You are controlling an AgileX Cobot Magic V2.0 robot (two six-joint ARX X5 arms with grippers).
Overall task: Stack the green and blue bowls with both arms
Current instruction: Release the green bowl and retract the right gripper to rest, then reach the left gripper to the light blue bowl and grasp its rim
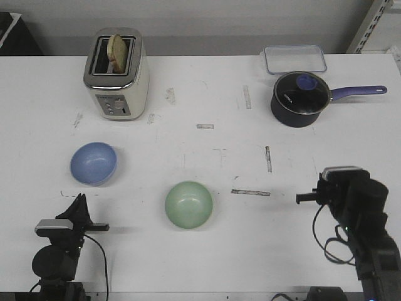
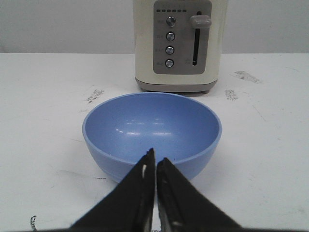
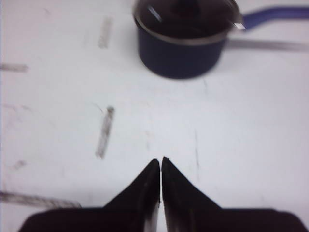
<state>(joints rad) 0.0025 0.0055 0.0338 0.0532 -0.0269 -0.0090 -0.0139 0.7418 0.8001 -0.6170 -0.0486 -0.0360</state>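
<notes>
The light blue bowl sits upright on the white table at the left; in the left wrist view it fills the middle, just beyond my fingertips. The pale green bowl sits upright near the table's middle front. My left gripper is shut and empty, just in front of the blue bowl; it shows shut in the left wrist view. My right gripper is shut and empty at the front right, well apart from the green bowl; in the right wrist view it is over bare table.
A cream toaster with bread in it stands behind the blue bowl, also in the left wrist view. A dark blue lidded saucepan sits at the back right, with a clear lidded box behind it.
</notes>
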